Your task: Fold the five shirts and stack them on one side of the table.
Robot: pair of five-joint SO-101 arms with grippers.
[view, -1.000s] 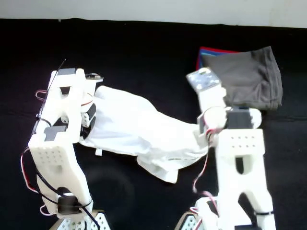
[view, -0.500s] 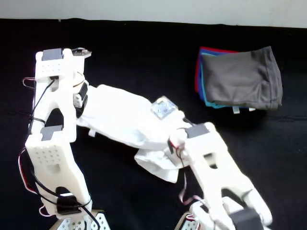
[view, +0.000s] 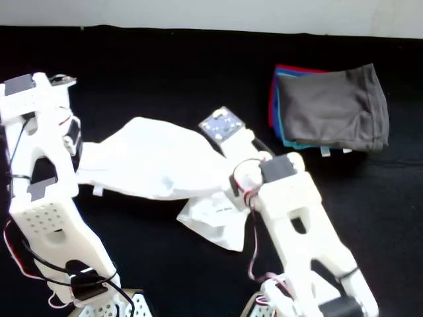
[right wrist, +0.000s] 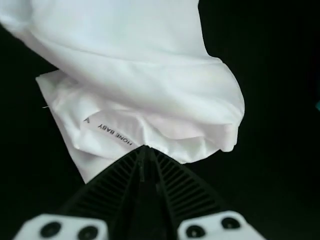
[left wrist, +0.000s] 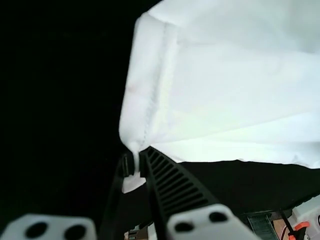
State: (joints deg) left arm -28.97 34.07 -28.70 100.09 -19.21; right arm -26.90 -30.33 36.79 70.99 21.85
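White shirt lies half-gathered on the black table. In the high view it stretches from about 9 o'clock in toward the middle, with a crumpled, doubled-over end trailing toward 6 o'clock. That lower end shows a small printed mark on the cloth.

The left gripper has its jaws pinched on the shirt's seamed corner. A small tab of white cloth pokes out between them, and the rest of the fabric fans away from the pinch, taut along the hem. In the high view this arm stands at the 9 o'clock edge of the shirt.

The right gripper has its jaws pressed together on a fold at the bunched end, where the wrinkles run in toward the tip. Its arm leans in from 5 o'clock over the shirt's right end.

Well apart, at 2 o'clock, sits a stack of folded shirts. A grey one is on top, with teal, blue and red edges showing beneath it on the 9 o'clock side.
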